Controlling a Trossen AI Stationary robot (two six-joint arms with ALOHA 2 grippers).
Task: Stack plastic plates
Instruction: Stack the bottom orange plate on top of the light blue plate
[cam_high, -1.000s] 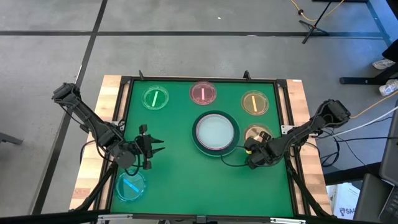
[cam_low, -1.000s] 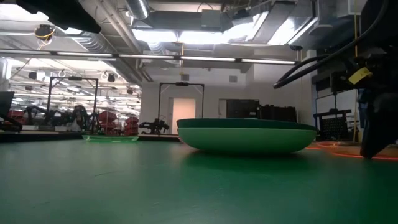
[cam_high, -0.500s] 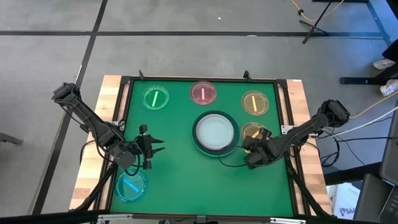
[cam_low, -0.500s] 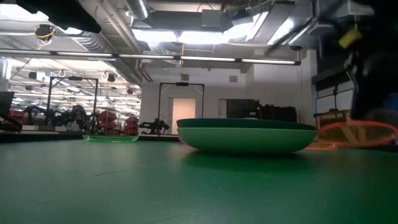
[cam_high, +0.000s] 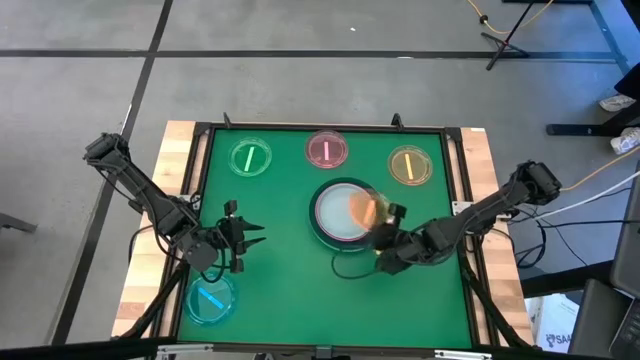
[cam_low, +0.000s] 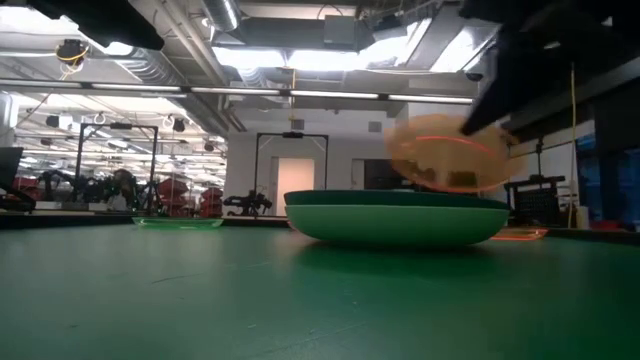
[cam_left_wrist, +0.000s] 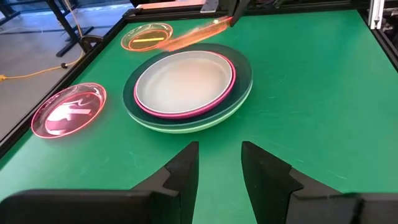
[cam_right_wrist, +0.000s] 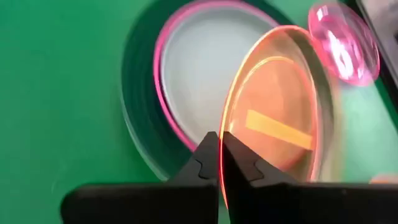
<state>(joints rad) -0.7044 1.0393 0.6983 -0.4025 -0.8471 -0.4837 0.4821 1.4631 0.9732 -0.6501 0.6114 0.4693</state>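
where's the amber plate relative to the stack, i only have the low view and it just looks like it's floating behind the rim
Observer: From above, the held amber plate is over the right edge of the stack, pinched at its rim by the right gripper.
Operator: is it level
Observer: No. The right wrist view shows it tilted up on edge, its bar mark facing the camera.
Operator: what's on top of the stack
Observer: A pale grey-green plate sits inside a pink plate, with green ones under them.
Operator: left arm in the way
Observer: No. The left gripper is open, left of the stack.
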